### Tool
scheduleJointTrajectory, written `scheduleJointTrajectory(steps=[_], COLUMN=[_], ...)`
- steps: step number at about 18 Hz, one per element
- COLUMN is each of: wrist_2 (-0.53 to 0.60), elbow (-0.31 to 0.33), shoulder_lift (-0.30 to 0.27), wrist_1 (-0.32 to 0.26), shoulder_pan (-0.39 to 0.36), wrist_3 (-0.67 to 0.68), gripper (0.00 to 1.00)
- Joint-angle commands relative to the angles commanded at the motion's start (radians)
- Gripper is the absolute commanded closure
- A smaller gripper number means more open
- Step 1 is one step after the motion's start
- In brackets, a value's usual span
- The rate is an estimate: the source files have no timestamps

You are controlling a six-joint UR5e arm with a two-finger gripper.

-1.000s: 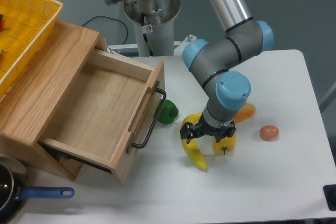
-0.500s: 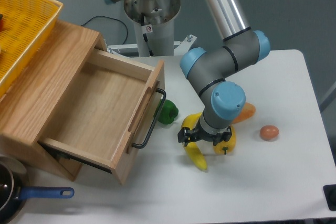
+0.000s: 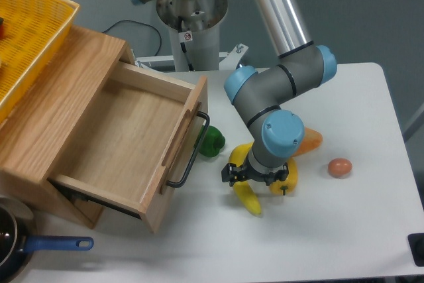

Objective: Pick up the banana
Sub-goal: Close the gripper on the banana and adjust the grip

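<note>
The banana [image 3: 251, 201] lies on the white table [image 3: 331, 236], long and curved, its upper end near the green pepper. My gripper [image 3: 250, 176] points down right over the banana's middle and hides that part. Its dark fingers stand on either side of the banana, spread wider than the fruit, so it is open and holds nothing. The short yellow bell pepper [image 3: 288, 178] sits just right of the gripper, touching or nearly touching it.
A green pepper [image 3: 212, 142] lies left of the banana, by the handle of the open wooden drawer [image 3: 132, 140]. An orange wedge piece [image 3: 309, 140] and a brown egg-like ball [image 3: 340, 168] lie to the right. A yellow basket [image 3: 26, 31] sits on the drawer unit. A blue-handled pot [image 3: 13, 246] stands at the front left.
The gripper has shifted a little left and lower, closer onto the banana's middle. The banana and the other objects have not moved.
</note>
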State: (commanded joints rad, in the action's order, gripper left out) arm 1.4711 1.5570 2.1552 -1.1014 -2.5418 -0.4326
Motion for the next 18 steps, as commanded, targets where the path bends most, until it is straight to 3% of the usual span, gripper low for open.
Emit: scheduleJointTrajectory(steps=[8, 18], wrist_2=[0.000, 0.000], elbow=[0.005, 0.005], shoulder_lift=[0.000, 0.009], wrist_1=[0.003, 0.006], shoulder_pan=[0.002, 0.002], wrist_3=[0.000, -0.006], gripper=[0.02, 0.13])
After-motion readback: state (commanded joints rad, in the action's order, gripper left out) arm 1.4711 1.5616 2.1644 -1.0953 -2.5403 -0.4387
